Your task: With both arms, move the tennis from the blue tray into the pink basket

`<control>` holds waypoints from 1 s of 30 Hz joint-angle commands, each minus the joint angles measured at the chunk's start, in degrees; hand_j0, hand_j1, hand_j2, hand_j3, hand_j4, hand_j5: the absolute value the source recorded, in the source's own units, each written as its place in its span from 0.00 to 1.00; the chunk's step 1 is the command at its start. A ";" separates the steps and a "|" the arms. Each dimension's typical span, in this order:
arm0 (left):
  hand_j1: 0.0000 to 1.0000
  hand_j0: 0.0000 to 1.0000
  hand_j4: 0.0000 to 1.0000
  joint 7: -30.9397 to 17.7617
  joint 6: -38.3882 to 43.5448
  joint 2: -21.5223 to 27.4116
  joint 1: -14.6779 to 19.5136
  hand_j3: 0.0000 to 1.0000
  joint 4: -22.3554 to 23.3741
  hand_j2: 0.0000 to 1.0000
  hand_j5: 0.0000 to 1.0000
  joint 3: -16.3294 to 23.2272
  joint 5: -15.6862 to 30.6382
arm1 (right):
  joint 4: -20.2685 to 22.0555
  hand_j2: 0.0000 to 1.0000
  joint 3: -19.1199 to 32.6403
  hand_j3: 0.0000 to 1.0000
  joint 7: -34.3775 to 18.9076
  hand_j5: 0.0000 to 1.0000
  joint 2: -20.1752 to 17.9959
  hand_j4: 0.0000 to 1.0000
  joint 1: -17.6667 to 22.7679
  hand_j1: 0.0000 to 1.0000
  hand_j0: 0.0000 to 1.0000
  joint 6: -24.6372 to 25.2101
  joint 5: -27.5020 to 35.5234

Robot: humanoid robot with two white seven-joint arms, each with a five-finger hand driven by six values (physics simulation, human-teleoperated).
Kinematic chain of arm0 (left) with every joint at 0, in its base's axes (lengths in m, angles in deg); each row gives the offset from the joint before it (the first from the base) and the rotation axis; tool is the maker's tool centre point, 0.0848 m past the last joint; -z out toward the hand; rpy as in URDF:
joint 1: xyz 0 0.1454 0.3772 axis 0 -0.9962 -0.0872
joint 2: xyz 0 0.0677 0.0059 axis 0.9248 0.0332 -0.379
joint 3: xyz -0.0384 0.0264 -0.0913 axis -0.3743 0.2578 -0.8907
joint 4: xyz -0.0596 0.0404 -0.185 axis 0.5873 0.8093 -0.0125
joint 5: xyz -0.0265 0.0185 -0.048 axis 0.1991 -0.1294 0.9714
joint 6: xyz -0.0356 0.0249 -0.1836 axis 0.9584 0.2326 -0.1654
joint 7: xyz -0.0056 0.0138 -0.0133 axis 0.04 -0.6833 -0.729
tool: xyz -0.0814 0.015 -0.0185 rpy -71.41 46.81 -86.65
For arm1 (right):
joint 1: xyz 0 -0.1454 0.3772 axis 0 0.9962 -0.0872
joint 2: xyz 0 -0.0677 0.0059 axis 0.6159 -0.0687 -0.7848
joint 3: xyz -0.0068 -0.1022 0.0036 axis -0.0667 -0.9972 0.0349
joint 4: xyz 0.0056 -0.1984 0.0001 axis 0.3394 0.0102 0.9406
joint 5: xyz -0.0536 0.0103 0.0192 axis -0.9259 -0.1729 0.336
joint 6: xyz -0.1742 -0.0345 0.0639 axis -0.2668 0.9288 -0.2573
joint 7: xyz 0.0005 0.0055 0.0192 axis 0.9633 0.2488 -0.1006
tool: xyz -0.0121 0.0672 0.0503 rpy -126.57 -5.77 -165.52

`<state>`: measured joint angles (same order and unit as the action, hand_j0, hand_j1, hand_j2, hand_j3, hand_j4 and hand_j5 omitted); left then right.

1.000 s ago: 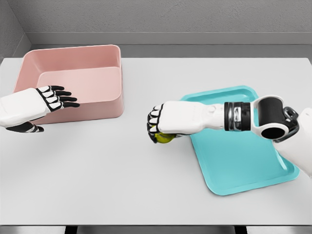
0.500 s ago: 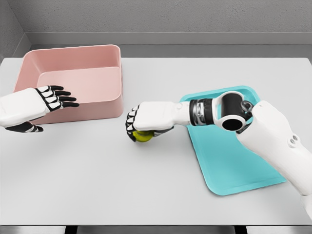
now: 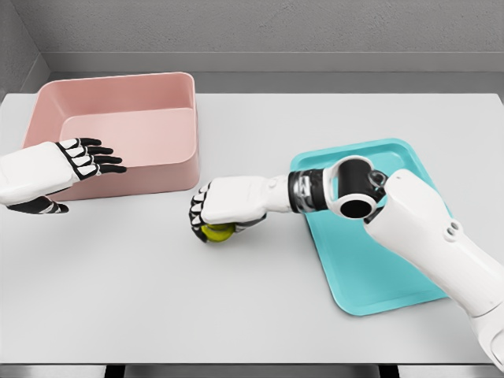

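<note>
Mid-frame, the right hand (image 3: 223,206) grips the single tennis ball (image 3: 216,231), fingers clamped over its top, above the bare white table (image 3: 236,307) just left of the one blue tray (image 3: 378,268), which now lies empty at centre right. The one pink basket (image 3: 118,134), upper left, holds nothing yet. At the left edge the left hand (image 3: 59,169) waits in front of the basket, fingers straight and slightly apart. The ball is out of the tray; the handover and the drop, by the look of it, remain.

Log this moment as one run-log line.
right hand: shut on tennis ball, between blue tray and pink basket | left hand: open, by basket
</note>
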<state>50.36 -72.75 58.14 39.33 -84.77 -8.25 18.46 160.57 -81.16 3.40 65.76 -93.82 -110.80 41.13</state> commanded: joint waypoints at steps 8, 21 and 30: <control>1.00 1.00 1.00 0.03 0.03 0.18 0.00 1.00 0.08 1.00 1.00 -0.02 0.36 | -2.36 0.81 0.04 0.81 0.04 0.81 0.13 0.81 0.17 0.81 0.81 0.17 0.23; 1.00 1.00 1.00 0.03 0.03 0.44 0.00 1.00 0.08 1.00 1.00 -0.11 0.44 | 4.75 0.99 7.59 0.99 0.04 0.99 -2.94 0.99 0.70 0.99 0.99 0.17 0.67; 1.00 1.00 1.00 0.03 0.03 -0.70 0.00 1.00 -0.18 1.00 1.00 0.42 -0.87 | 15.83 1.00 49.94 1.00 0.04 1.00 -11.29 1.00 13.35 1.00 1.00 0.17 19.30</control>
<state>50.36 -72.76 57.78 39.28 -84.88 -8.08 17.76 175.67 -43.68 3.42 57.52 -76.68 -110.81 54.14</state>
